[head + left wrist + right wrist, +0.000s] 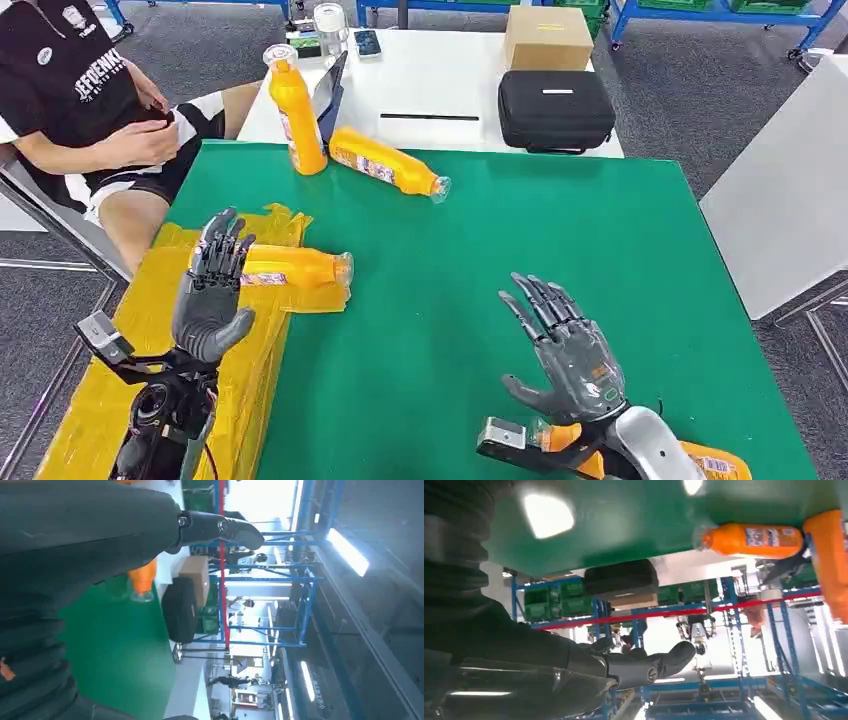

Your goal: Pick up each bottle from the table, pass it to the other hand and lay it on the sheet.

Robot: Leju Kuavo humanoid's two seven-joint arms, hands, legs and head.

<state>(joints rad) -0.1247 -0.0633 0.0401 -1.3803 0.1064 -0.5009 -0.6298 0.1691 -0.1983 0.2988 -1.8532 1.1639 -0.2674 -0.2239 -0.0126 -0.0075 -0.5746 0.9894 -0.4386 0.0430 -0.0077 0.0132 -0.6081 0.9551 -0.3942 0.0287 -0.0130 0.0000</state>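
Observation:
One orange bottle [296, 267] lies on its side on the yellow sheet [100, 400] at the table's left. My left hand [211, 290] hovers just beside it, fingers spread, holding nothing. A second bottle [388, 162] [751, 541] lies on the green table [560, 260] at the back. A third [296, 103] [830, 560] stands upright beside it. My right hand [565, 345] [644, 665] is open above the table's near right. Under my right forearm a further bottle [715, 464] lies at the near edge.
A person [90, 100] sits at the far left, close to the sheet. Behind the green table a white table [440, 80] carries a black case [556, 108] [180, 609] [621, 577], a cardboard box [547, 37] and small items. A white surface [790, 190] stands to the right.

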